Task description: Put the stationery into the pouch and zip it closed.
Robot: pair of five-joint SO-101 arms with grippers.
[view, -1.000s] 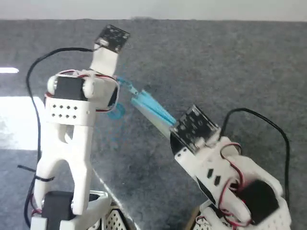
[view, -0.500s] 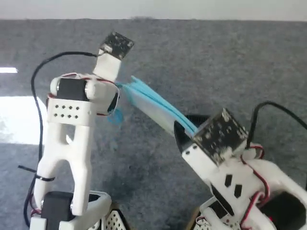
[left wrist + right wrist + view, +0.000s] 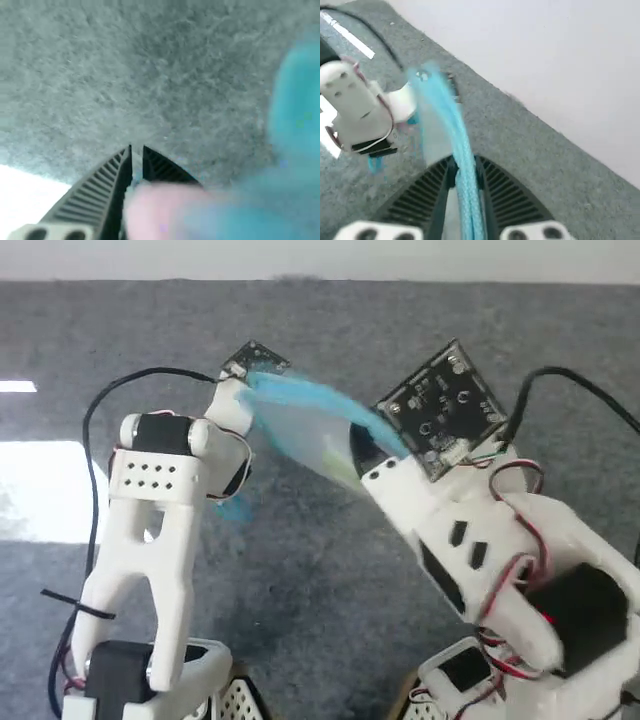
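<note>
Pouch [image 3: 300, 425] aloft, right hand [image 3: 465, 172] clamped on one end, left hand [image 3: 136, 150] clenched at the other: risk is uneven pull slipping thin fabric free, pouch drops.

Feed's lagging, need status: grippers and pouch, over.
Right gripper shut on pouch edge. Left gripper shut on its other end. Pouch stretched between them over grey table.

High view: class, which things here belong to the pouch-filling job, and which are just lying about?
Belong to the job:
blue pouch, held up between the arms
left gripper, jaws shut on one end of it
right gripper, jaws shut on the other end

Just lying about:
grey table cover
white patch at the table's edge
</note>
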